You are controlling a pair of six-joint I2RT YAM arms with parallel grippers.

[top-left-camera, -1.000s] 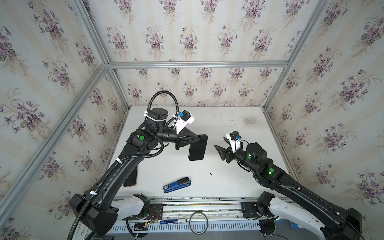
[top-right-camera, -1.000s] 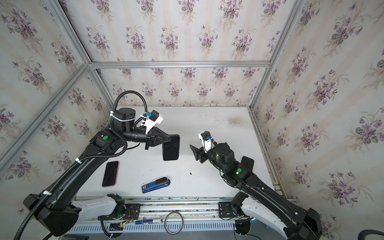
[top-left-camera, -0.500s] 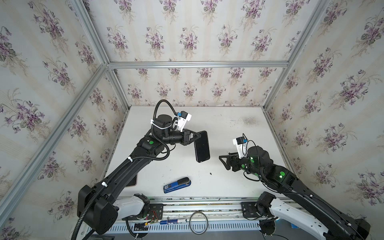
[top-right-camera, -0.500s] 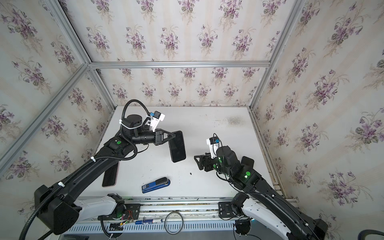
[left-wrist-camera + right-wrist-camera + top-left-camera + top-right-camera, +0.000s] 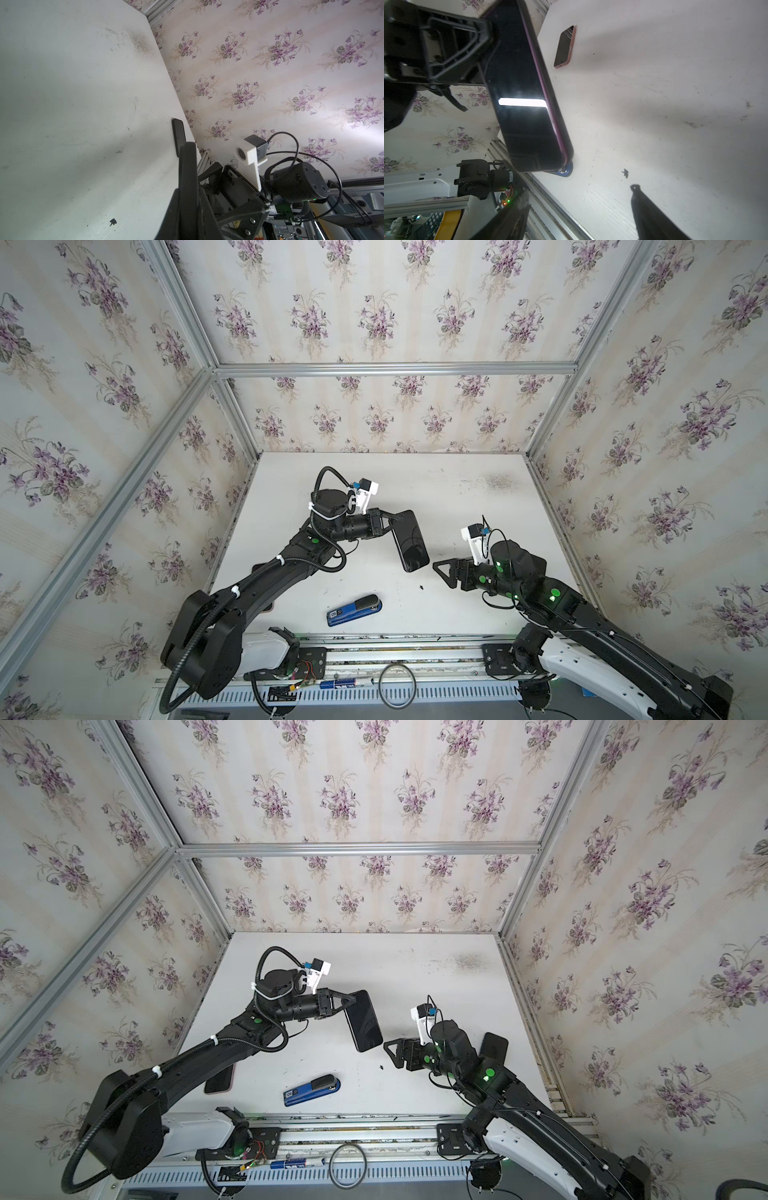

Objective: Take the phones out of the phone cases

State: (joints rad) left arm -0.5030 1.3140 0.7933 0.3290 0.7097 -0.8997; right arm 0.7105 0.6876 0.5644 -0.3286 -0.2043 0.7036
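Seen aloft over table (image 5: 478, 497): phone (image 5: 409, 541), pinched at its far end by left gripper (image 5: 394, 521), case rim showing round the screen, so not out yet. Turned within the last 1 second to slant, free end down toward right gripper (image 5: 439, 571). Jaws there spread wider, dropped lower, holding nothing, just short of that end. Looks set for a 2-handed peel.

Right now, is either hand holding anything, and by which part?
The left hand grips the black phone near one short end; the right hand is open, empty.
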